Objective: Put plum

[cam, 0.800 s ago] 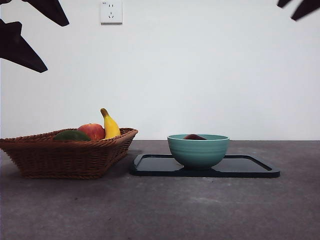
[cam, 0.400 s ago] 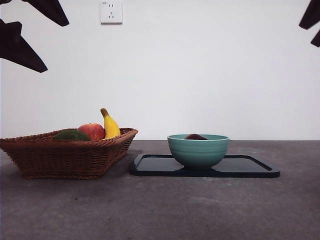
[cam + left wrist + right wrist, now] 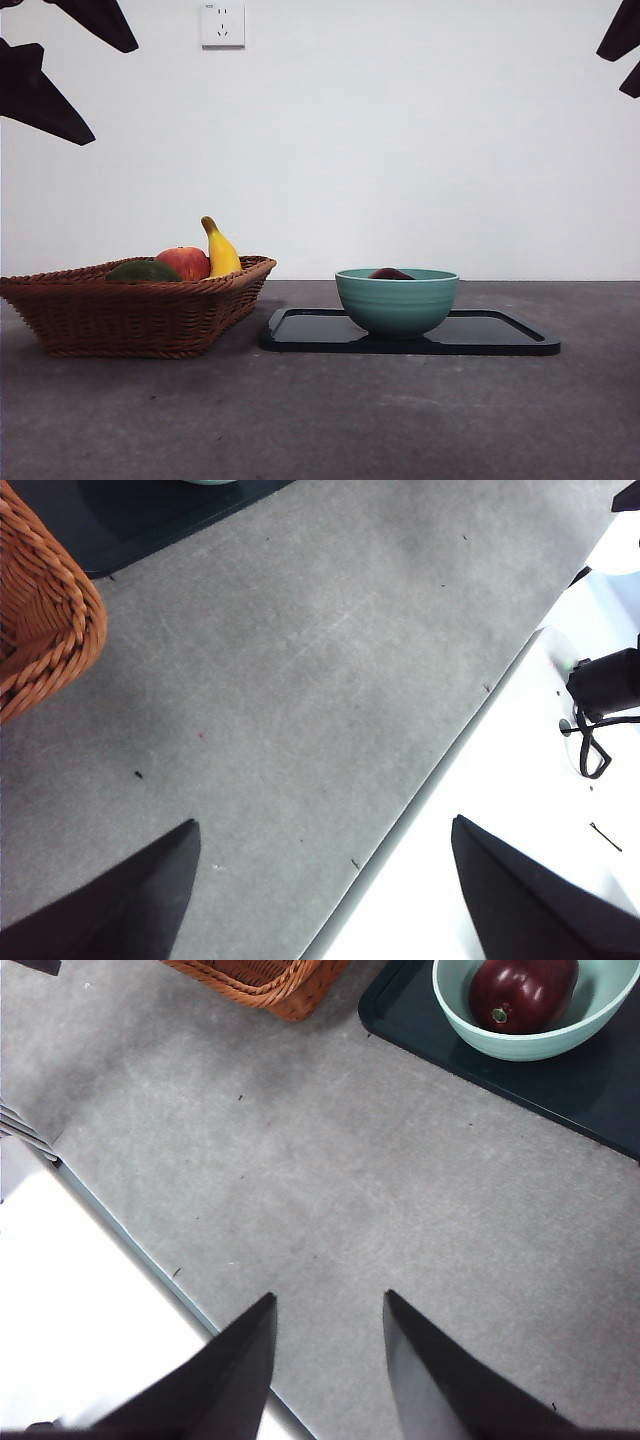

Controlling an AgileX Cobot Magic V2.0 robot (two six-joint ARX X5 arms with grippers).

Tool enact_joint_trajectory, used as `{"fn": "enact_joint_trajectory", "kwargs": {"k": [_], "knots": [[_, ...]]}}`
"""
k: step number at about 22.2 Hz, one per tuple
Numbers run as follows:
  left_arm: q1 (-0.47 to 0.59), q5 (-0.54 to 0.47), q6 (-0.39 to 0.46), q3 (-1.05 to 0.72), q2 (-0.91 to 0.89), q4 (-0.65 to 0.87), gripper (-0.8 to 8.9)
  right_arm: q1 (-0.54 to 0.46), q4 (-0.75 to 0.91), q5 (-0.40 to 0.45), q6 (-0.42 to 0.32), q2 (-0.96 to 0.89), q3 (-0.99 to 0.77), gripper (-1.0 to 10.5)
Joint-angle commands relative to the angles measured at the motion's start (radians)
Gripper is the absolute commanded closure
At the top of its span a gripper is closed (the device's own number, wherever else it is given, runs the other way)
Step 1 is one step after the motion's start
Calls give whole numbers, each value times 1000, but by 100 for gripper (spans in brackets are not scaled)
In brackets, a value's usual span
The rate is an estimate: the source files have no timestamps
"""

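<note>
The plum (image 3: 390, 273) is a glossy dark maroon fruit lying in the teal bowl (image 3: 396, 300); only its top shows over the rim. The right wrist view shows the whole plum (image 3: 522, 992) inside the bowl (image 3: 520, 1045). The bowl stands on the black tray (image 3: 500, 335). My right gripper (image 3: 330, 1297) is open and empty, high above the bare table and apart from the bowl; in the front view it (image 3: 610, 74) shows at the top right corner. My left gripper (image 3: 324, 825) is open and empty, high at the top left (image 3: 114, 96).
A wicker basket (image 3: 130, 310) stands left of the tray and holds a dark green fruit (image 3: 143, 271), a red apple (image 3: 183, 262) and a banana (image 3: 220, 250). The table's front edge (image 3: 420, 810) lies under the left gripper. A wall socket (image 3: 222, 22) is behind.
The right gripper has moved down and to the right in the front view. The plum, bowl, basket and left gripper have not moved.
</note>
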Motion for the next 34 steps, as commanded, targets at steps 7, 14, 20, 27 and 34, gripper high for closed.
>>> {"fn": "enact_joint_trajectory", "kwargs": {"k": [7, 14, 20, 27, 34], "knots": [[-4, 3, 1, 4, 7, 6, 411, 6, 6, -4, -6, 6, 4, 775], [-4, 3, -19, 4, 7, 15, 412, 6, 6, -4, -6, 6, 4, 775], [-21, -2, -179, 21, 7, 119, 411, 6, 6, -4, -6, 6, 4, 775], [-99, -195, -295, 172, 55, 186, 411, 6, 6, -4, -6, 6, 4, 775], [-167, -298, -359, 454, 264, 183, 411, 6, 2, -4, -4, 5, 4, 775]]}}
